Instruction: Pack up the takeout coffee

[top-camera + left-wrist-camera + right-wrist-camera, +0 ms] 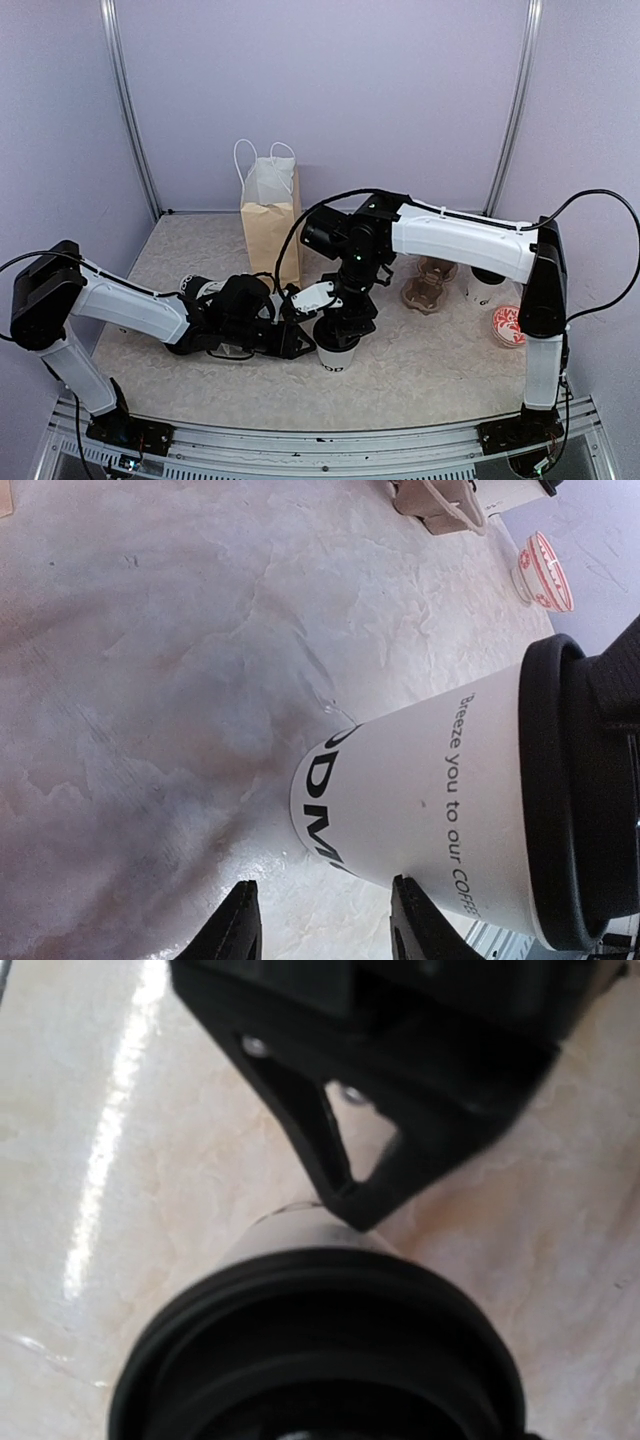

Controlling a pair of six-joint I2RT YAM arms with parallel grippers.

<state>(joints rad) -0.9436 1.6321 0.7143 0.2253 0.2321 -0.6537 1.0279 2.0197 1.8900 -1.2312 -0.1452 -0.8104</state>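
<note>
A white takeout coffee cup (337, 358) with black lettering and a black lid stands upright on the table at front centre. My right gripper (345, 322) reaches down from above and sits over its lid; the lid (320, 1350) fills the bottom of the right wrist view and hides my fingers. My left gripper (325, 920) lies low on the table just left of the cup (430, 810), half open and empty, its right finger (420, 920) close to the cup's wall. A second lidded takeout cup (487, 283) stands at the right.
A brown paper bag (270, 225) with white handles stands upright at the back, left of centre. A brown pulp cup carrier (428, 285) lies right of the arms' meeting point. A red-patterned paper cup (509, 326) sits near the right arm's base.
</note>
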